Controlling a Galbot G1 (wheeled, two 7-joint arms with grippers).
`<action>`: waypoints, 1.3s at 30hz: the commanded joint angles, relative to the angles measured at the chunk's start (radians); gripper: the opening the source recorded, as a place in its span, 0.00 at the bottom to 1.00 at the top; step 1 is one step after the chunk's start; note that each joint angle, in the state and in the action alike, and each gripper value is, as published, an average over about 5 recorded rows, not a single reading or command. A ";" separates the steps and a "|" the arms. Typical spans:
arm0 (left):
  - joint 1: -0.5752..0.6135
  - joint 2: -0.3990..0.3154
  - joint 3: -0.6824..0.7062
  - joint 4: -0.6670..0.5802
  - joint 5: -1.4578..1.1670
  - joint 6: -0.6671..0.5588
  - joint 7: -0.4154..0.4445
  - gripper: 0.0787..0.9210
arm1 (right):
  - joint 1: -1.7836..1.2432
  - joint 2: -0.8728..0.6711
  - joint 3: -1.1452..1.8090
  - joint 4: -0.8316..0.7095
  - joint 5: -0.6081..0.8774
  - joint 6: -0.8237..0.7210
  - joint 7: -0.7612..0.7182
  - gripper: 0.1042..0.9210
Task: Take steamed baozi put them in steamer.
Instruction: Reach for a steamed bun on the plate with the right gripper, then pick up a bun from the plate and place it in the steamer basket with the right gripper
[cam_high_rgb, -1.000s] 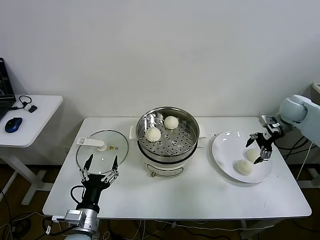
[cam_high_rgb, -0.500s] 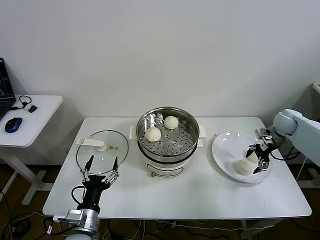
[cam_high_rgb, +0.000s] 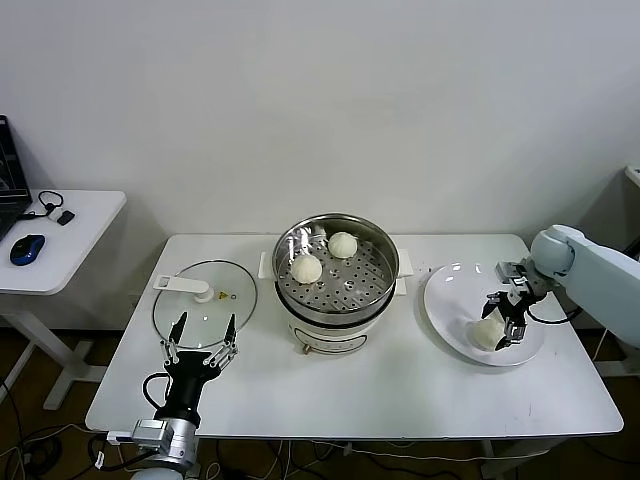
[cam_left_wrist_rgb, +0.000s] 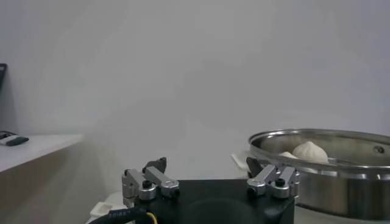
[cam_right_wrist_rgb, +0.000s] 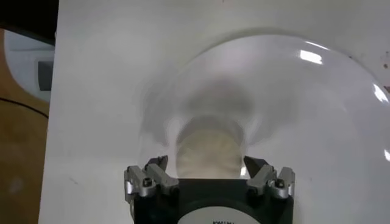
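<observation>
Since the earlier head pictures the right gripper (cam_high_rgb: 503, 320) has been lowered from above the far right of the white plate (cam_high_rgb: 448, 300) and drawn inward, down to a bun (cam_high_rgb: 487, 333) near the plate's front edge; only this one bun can now be made out there, a second possibly being hidden behind the arm. In the head view its fingers are spread apart around the bun, not yet closed, presumably so that the soft dough can be taken from both sides. Two buns (cam_high_rgb: 306, 268) already lie on the holed tray of the steamer (cam_high_rgb: 337, 320) at the table's middle. The left gripper (cam_high_rgb: 200, 350) is parked, fingers apart, at the front left edge over the glass lid (cam_high_rgb: 203, 302).

In the left wrist view the steamer rim (cam_left_wrist_rgb: 323, 139) is seen, a bun (cam_left_wrist_rgb: 309, 150) showing above it.

In the right wrist view the bun (cam_right_wrist_rgb: 207, 153) is framed between the open fingers (cam_right_wrist_rgb: 157, 169), on the plate (cam_right_wrist_rgb: 317, 115).
</observation>
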 joint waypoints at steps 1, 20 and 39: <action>0.000 -0.001 0.002 0.003 -0.001 -0.001 0.000 0.88 | -0.018 0.018 0.018 -0.019 -0.016 0.001 0.002 0.88; 0.000 -0.003 0.006 0.001 0.000 0.000 -0.001 0.88 | -0.030 0.021 0.039 -0.027 -0.040 -0.002 -0.002 0.85; -0.002 -0.002 0.004 0.001 -0.002 0.001 -0.004 0.88 | 0.054 -0.007 -0.006 0.025 0.005 0.002 -0.020 0.70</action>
